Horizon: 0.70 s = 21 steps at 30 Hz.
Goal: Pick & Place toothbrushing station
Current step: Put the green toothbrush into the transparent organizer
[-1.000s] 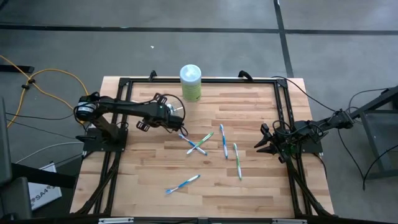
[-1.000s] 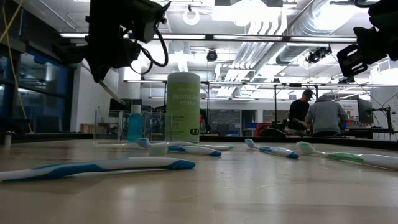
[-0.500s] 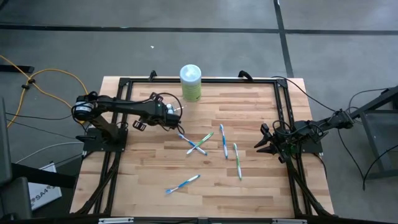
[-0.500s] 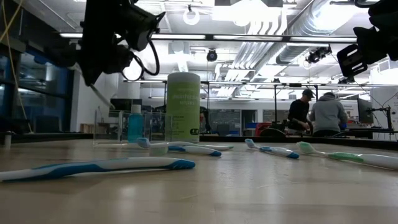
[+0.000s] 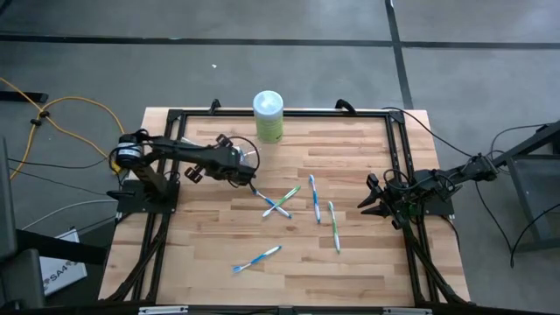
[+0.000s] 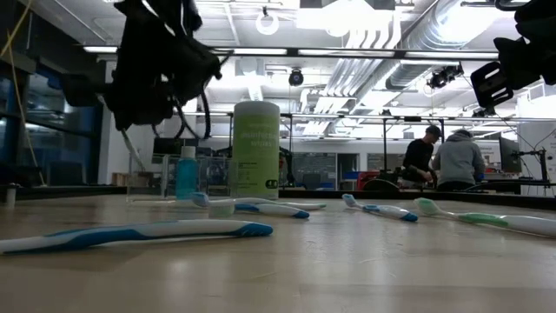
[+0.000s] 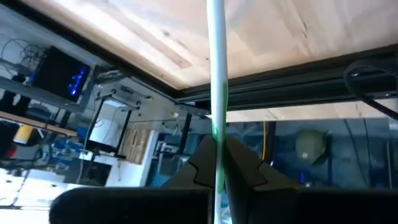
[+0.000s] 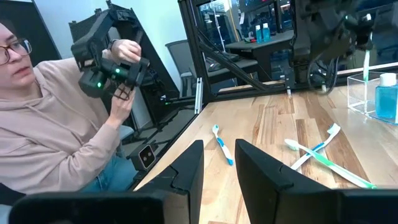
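Observation:
My left gripper (image 5: 245,168) hangs over the table's far left part, shut on a white toothbrush with green accents (image 7: 216,93). The brush (image 8: 367,65) points down at the clear cup (image 8: 368,93), which stands on the table with a blue bottle (image 8: 386,97) inside. Whether the brush's lower end is inside the cup I cannot tell. Several toothbrushes lie flat on the wood: a crossed pair (image 5: 278,203), one (image 5: 314,198), one (image 5: 333,226) and one (image 5: 257,258). My right gripper (image 8: 217,167) waits open at the table's right edge (image 5: 376,204). My left gripper pinches the toothbrush's handle (image 7: 217,155) between its two fingers (image 7: 244,167). The brush runs on straight past the fingertips, along the way they point. It slants down below the gripper (image 6: 130,148), clear of the table.
A tall green-and-white canister (image 5: 268,115) stands at the far edge, just beyond the cup. A black frame (image 5: 395,157) borders the wooden table. A person holding a hand controller (image 8: 113,70) sits at the table's near side; two people (image 6: 452,161) stand far beyond the table.
My left gripper has gone down toward the clear cup with the toothbrush and has rolled at the wrist. The brush has tipped from a shallow slant to a steeper one. My right gripper has kept still.

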Available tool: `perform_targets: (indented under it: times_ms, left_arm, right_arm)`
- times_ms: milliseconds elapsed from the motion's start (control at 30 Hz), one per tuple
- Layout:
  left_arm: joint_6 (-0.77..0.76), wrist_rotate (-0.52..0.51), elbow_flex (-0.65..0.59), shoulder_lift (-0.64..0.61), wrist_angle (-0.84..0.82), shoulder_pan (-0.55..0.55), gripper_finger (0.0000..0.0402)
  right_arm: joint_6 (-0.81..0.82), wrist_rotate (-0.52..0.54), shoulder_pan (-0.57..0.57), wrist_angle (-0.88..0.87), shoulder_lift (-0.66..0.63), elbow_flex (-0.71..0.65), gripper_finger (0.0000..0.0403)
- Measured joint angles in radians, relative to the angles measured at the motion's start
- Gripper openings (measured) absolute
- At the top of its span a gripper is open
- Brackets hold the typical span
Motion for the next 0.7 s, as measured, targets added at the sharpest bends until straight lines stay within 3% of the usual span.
perform_targets:
  times_ms: [400, 700]
  left_arm:
    - [0.005, -0.050, 0.000, 0.152, -0.002, -0.056, 0.0006]
    - [0.011, -0.058, 0.002, 0.153, -0.002, -0.101, 0.0056]
  right_arm:
    - [0.000, 0.000, 0.000, 0.000, 0.000, 0.000, 0.0083]
    - [0.000, 0.000, 0.000, 0.000, 0.000, 0.000, 0.0083]
